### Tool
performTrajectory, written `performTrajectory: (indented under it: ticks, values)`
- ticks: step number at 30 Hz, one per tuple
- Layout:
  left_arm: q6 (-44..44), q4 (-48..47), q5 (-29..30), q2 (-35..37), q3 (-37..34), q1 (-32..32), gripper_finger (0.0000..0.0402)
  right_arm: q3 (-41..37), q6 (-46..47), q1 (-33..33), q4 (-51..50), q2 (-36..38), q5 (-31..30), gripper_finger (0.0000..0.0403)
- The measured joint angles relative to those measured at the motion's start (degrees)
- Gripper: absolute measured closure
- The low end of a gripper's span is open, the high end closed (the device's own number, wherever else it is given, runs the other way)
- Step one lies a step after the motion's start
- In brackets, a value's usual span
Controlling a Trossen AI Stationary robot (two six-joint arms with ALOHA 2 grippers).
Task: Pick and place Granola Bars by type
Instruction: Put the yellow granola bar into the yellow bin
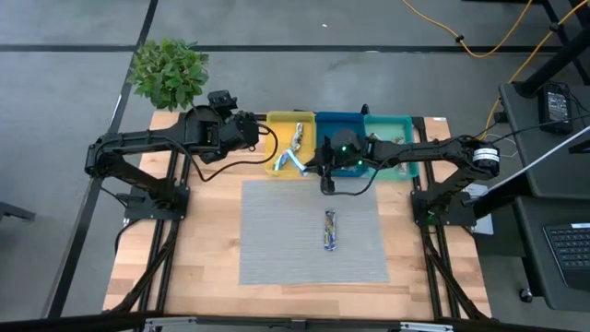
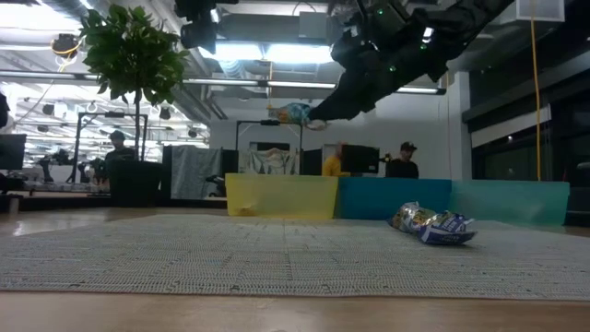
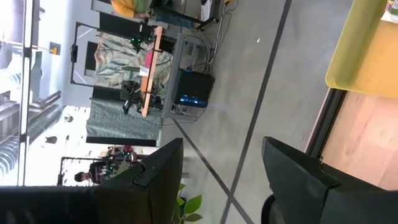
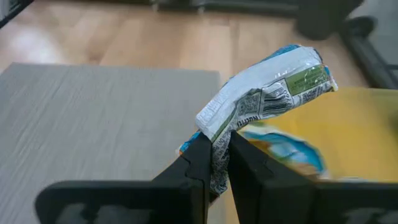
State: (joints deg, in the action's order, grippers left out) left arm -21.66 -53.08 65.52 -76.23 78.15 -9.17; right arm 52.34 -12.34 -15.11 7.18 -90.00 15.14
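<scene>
Left gripper (image 1: 261, 130) waits at the yellow tray's (image 1: 277, 118) 9 o'clock, fingers apart. Right gripper (image 4: 216, 163) pinches 1 bar (image 4: 267, 93) by its end above that tray; advice: lower it before letting go.

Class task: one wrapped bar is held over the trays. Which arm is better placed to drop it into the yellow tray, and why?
The right. Its end effector is shut on the crinkled blue-white wrapped bar, above the yellow plastic tray. The left end effector is open and empty, beside that tray.
</scene>
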Motion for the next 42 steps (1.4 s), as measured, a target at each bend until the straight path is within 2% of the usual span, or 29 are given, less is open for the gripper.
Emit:
performTrajectory:
  ticks: [12,21,24,30,33,37,42]
  values:
    - [1.4,0.02,0.0,0.0,-0.02,0.07,0.019,3.72,1.16,-4.8,-1.07,9.54,0.02,0.0356]
    - [1.43,0.06,0.0,0.0,-0.04,0.07,0.019,6.29,0.0,-10.36,-2.92,9.09,0.13,0.0356]
    - [1.43,0.08,0.0,0.0,-0.04,0.07,0.019,9.93,-0.14,-13.18,-4.82,6.86,1.45,0.0356]
    - [1.9,0.11,0.0,0.0,-0.04,0.07,0.019,22.47,-0.39,-17.21,-13.74,-2.35,11.3,0.0356]
    - [2.72,0.11,0.0,0.0,-0.04,0.07,0.019,27.0,-2.11,-17.43,-17.82,-6.96,12.04,0.0356]
    - [2.93,0.09,0.0,-0.02,-0.04,0.07,0.019,28.19,-3.55,-17.43,-19.34,-12.3,12.04,0.0356]
    - [2.65,0.11,0.0,-0.02,-0.04,0.07,0.019,28.17,-4.43,-17.41,-16.61,-18.12,11.93,0.0356]
